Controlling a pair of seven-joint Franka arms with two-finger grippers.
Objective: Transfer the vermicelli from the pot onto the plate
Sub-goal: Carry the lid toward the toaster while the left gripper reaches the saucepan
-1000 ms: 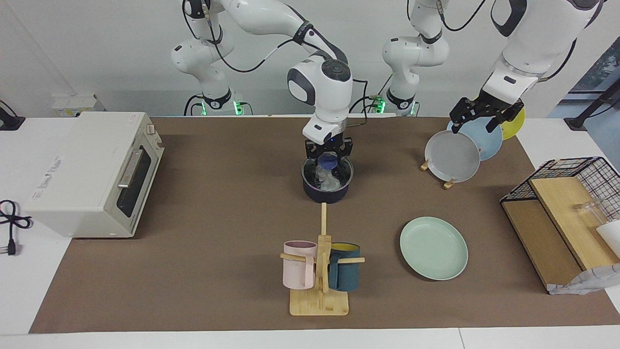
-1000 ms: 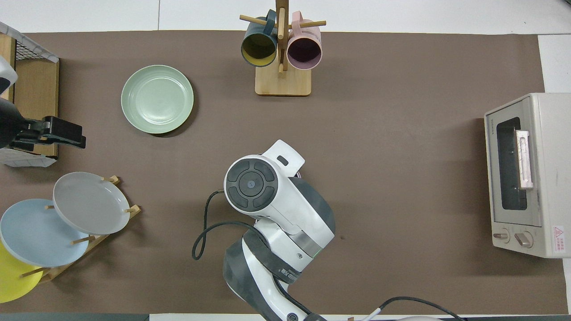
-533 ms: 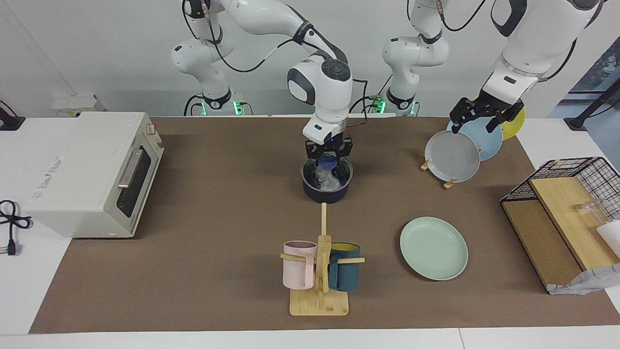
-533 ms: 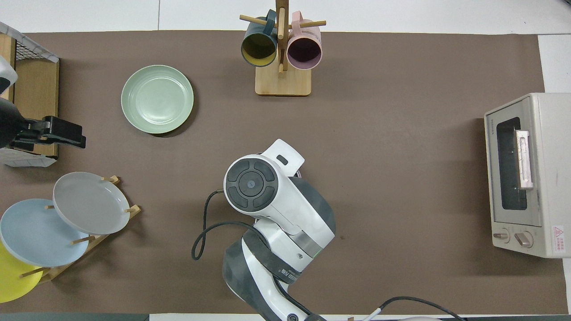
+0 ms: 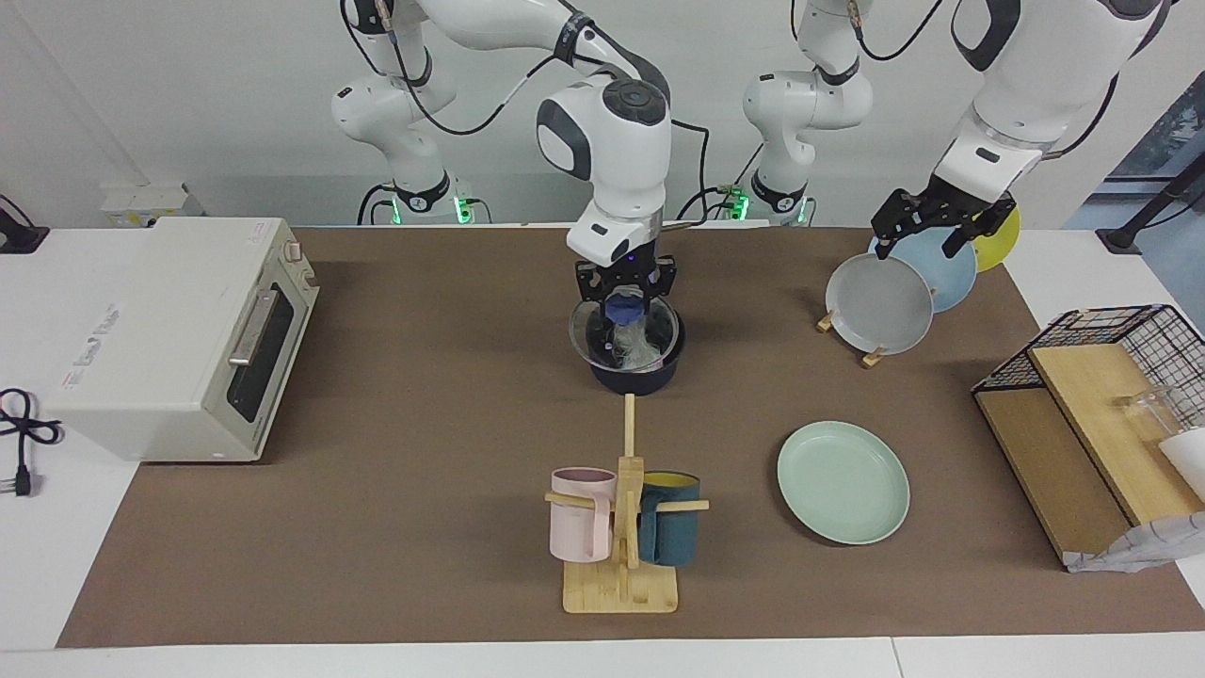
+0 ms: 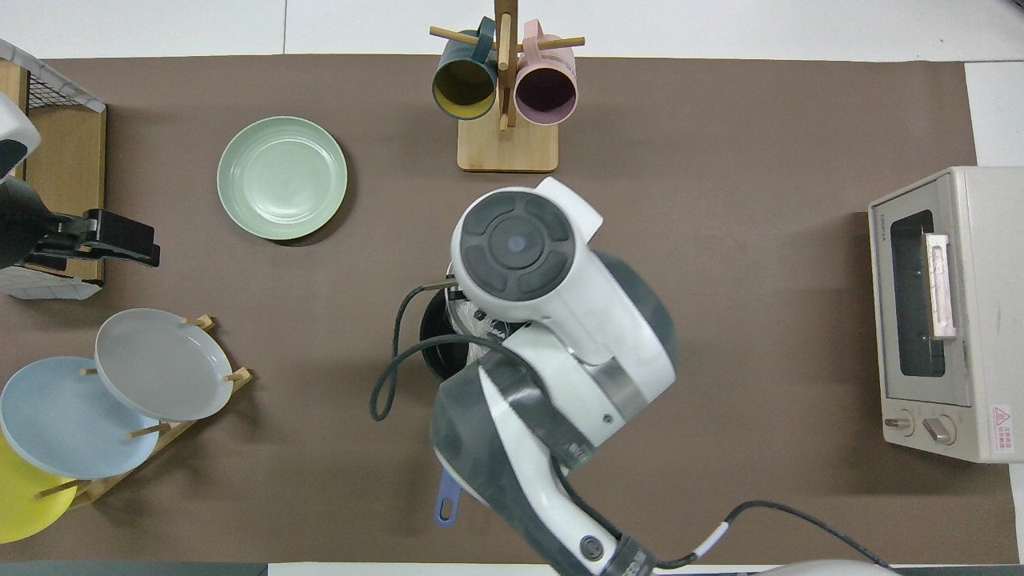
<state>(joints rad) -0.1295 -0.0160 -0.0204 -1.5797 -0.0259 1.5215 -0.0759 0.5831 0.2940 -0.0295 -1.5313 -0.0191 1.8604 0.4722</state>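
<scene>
The dark navy pot [image 5: 635, 379] stands mid-table; the overhead view shows part of its rim [image 6: 430, 352] and the end of its blue handle [image 6: 446, 502], which points toward the robots. My right gripper [image 5: 625, 303] is shut on a blue knob [image 5: 624, 307] of a clear glass lid [image 5: 588, 341]. It holds the lid tilted just above the pot. Whitish vermicelli [image 5: 643, 350] shows in the pot under the lid. The mint-green plate [image 5: 843, 482] lies empty, farther from the robots, toward the left arm's end [image 6: 282, 178]. My left gripper [image 5: 923, 240] waits open over the plate rack.
A rack holds grey [image 5: 877, 303], light blue and yellow plates. A wooden mug tree [image 5: 621, 556] with a pink and a dark teal mug stands farther from the robots than the pot. A toaster oven [image 5: 179, 334] is at the right arm's end; a wire basket [image 5: 1120, 377] at the left arm's end.
My right gripper has risen with the blue knob, and the glass lid has come up off the pot and tilted. The left arm has barely moved.
</scene>
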